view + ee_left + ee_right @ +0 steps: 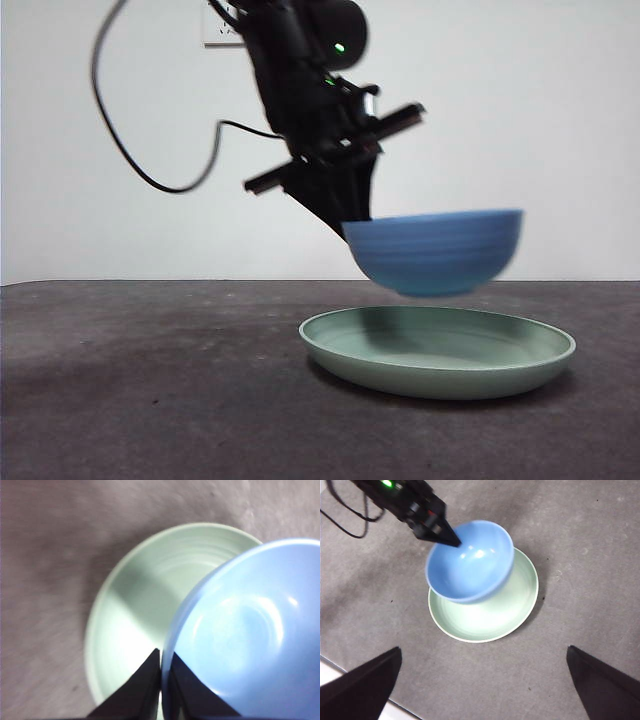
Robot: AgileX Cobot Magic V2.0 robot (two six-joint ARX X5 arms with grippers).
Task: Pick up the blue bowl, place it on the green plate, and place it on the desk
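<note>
The left tool (352, 222) pinches the rim of the bowl (438, 250) and holds it in the air, just above the plate (438, 350) and not touching it, so the pick-up is done, while setting the bowl on the plate is left. The plate lies on the table (150, 380), well away from its edges. The right tool (482, 680) waits above, jaws spread wide; the bowl is blurred, and it hides part of the plate.
</note>
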